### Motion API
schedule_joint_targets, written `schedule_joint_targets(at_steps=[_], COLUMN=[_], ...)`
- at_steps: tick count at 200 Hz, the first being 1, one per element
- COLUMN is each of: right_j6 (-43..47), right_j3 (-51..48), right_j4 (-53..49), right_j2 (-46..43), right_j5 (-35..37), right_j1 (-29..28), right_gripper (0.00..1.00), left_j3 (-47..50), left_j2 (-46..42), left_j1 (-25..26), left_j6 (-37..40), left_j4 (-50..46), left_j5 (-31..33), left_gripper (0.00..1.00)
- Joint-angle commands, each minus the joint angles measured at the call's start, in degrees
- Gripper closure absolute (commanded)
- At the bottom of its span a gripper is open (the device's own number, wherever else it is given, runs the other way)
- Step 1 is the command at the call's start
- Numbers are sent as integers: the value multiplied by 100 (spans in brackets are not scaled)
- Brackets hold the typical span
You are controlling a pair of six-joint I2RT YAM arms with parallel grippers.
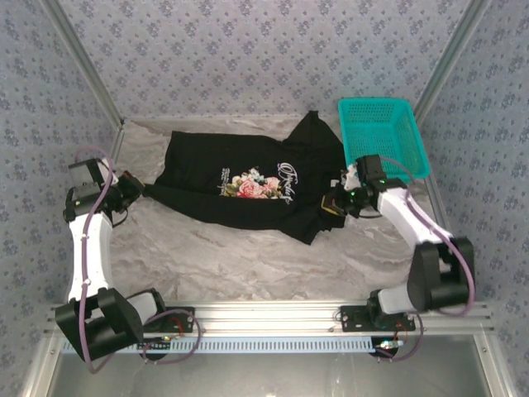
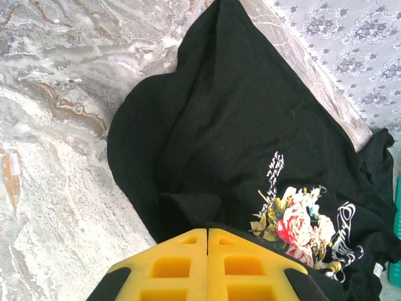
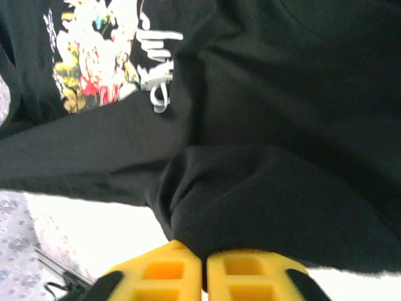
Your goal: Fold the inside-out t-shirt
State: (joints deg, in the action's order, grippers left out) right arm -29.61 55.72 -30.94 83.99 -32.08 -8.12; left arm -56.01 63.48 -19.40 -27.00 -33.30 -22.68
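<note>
Black floral-print cloth t-shirt (image 1: 248, 178) lies spread print-up on the marble-patterned table (image 1: 215, 256). Left fingers (image 2: 205, 235) are pinched shut on its left edge, and right fingers (image 3: 204, 257) are slightly open above the fabric near the teal plastic mesh basket (image 1: 384, 132). The pinched cloth itself is hidden between the tips.

From my station I count one black short-sleeved cloth t-shirt (image 1: 248, 165) in the centre of the frame, one teal plastic mesh basket (image 1: 384, 132) at upper right, and two yellow-fingered grippers: the left gripper (image 1: 139, 192) at mid left, the right gripper (image 1: 335, 203) right of centre.
</note>
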Motion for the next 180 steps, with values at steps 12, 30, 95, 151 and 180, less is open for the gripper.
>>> schedule_joint_targets(at_steps=[12,30,95,151,180], right_j6=[220,508,807,904,965], right_j3=[1207,1382,-274,-608,-425], right_j4=[348,70,-915,-11,297], right_j2=[1310,1214,-504,140,401], right_j5=[260,774,1810,1755,1639], right_j1=[45,31,-731,-773,-801], right_gripper=[76,66,60,56,76], left_j3=[-156,-137,-116,-94,-89], left_j2=[-21,-22,59,55,48], left_j1=[-33,-29,-29,-29,-29], left_j6=[99,108,99,73,67], left_j4=[-52,-54,2,43,54], left_j5=[37,35,-21,-132,-148], left_gripper=[100,100,100,100,100])
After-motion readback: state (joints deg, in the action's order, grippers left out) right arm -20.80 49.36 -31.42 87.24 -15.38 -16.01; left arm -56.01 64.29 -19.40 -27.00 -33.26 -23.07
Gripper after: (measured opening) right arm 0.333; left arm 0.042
